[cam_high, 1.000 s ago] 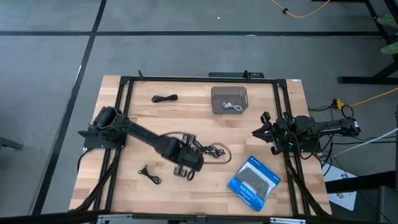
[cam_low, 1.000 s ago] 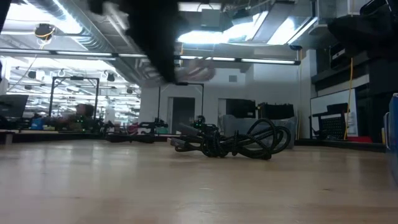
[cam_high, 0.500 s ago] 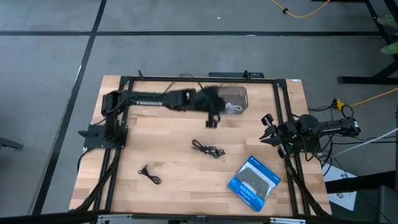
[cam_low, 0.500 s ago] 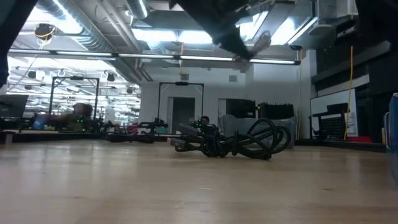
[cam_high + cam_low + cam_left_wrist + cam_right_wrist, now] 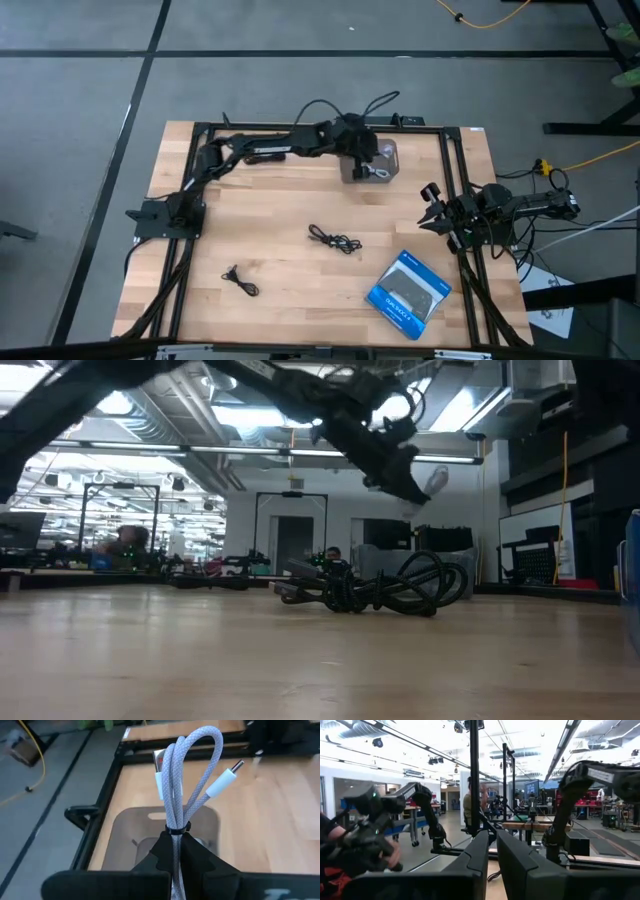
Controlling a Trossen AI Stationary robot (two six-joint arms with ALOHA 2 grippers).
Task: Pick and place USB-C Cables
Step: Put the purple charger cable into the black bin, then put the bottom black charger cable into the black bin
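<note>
My left gripper [image 5: 358, 158] hangs over the grey bin [image 5: 385, 150] at the table's far edge, shut on a pale grey-white coiled cable [image 5: 187, 775]. The low view shows this gripper [image 5: 400, 482] high above the table with the pale cable [image 5: 436, 480] beside it. Another pale cable [image 5: 378, 172] lies in the bin. One black cable [image 5: 335, 239] lies on the table's middle and another [image 5: 241, 282] near the left near corner. My right gripper [image 5: 432, 212] waits at the right edge, slightly open and holding nothing. My left gripper pinches the pale cable's bundle between its two fingers [image 5: 162, 847], just below the black tie band [image 5: 177, 827]. The loops and both white plugs [image 5: 222, 782] stick out past the fingertips. The cable is lifted clear, above the bin.
A flat blue box [image 5: 410, 292] lies near the right near corner. A black frame [image 5: 300, 128] runs round the table top. Bare wood lies between the bin and the middle black cable [image 5: 375, 590]. The room shows beyond the table.
My left arm has swung up from the table's middle, near the black cable, toward the far edge and now stands over the grey bin, carrying the pale cable with it. The black cables have stayed where they were.
</note>
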